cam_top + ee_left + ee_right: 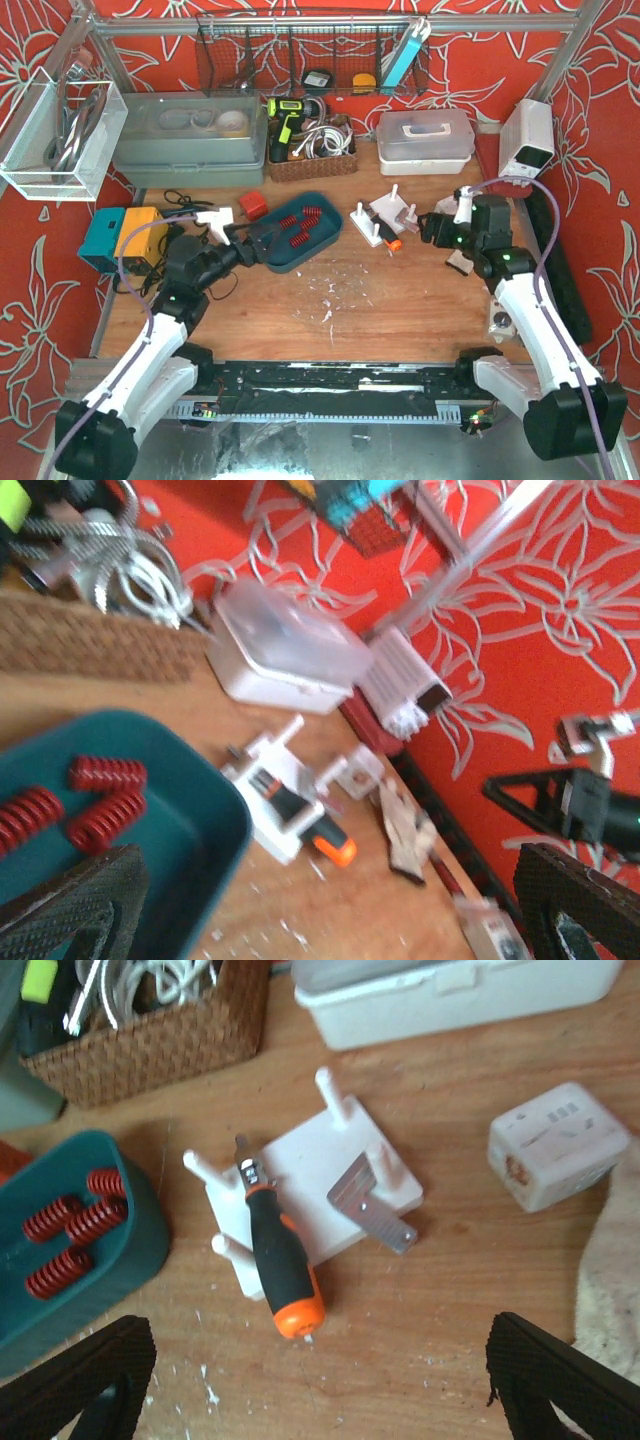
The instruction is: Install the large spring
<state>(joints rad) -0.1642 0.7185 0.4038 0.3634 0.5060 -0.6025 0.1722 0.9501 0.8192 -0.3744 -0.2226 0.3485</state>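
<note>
Left claw [330,865] is hanging with jaws wide apart, gripping nothing, over the tray [200,780] at lower left of its view. Red springs [105,775] are lying inside the tray, untouched. Right claw [315,1345] is hovering, jaws likewise apart and empty, low in its frame below the white peg plate [310,1160]. Screwdriver [280,1260] is lying across that plate at centre. Metal bracket [370,1205] is lying on its right side.

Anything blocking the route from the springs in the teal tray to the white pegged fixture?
Yes: a screwdriver and a metal bracket lie on the fixture among its pegs; the table between looks open.
</note>
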